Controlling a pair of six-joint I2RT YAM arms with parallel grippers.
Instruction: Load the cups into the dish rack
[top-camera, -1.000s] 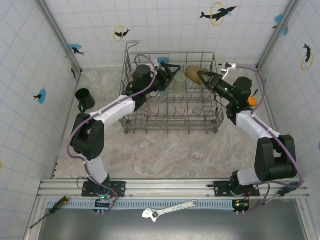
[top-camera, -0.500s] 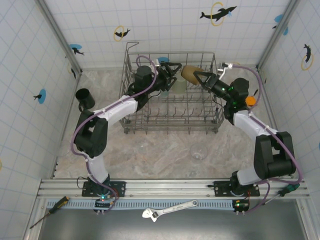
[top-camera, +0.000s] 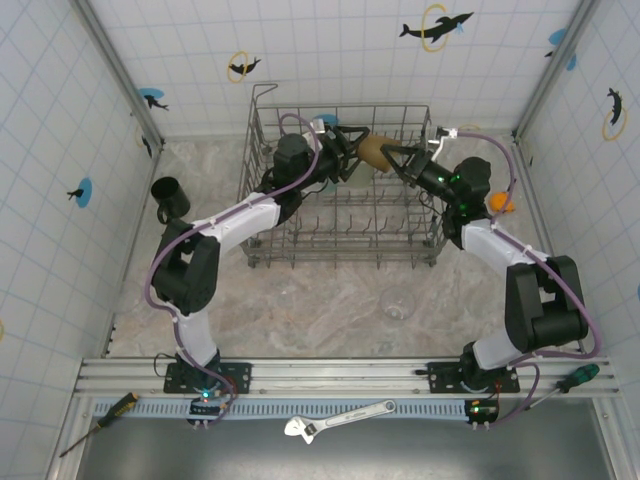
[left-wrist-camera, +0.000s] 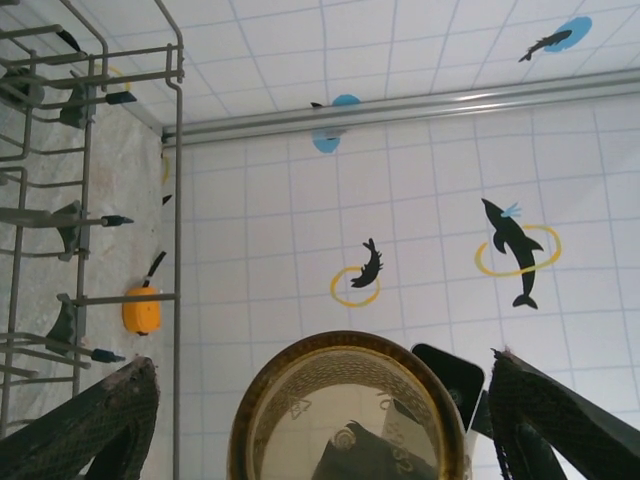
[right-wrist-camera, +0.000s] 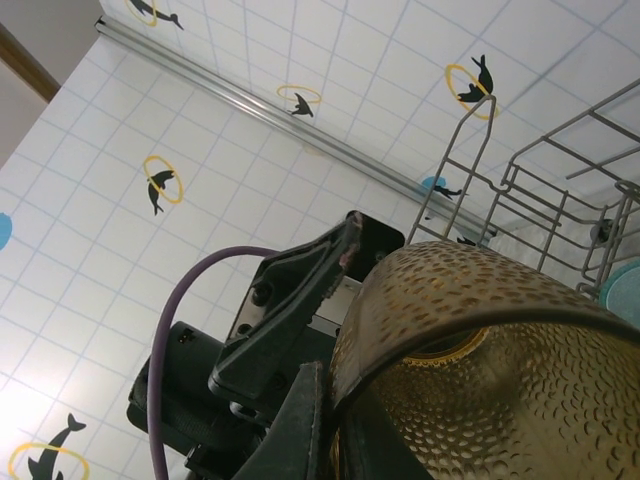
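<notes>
tabletop: marbled, carrying dish rack mid-frame
walls: tiled, showing dolphins
right hand: gripping amber cup
left hand: gaping open

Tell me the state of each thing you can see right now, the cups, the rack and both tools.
amber tumbler: held above the dish rack
right tool: shut on the amber tumbler's rim
left tool: open, jaws either side of the amber tumbler
black mug: on the table, not loaded
clear tumbler: on the table, not loaded
</notes>
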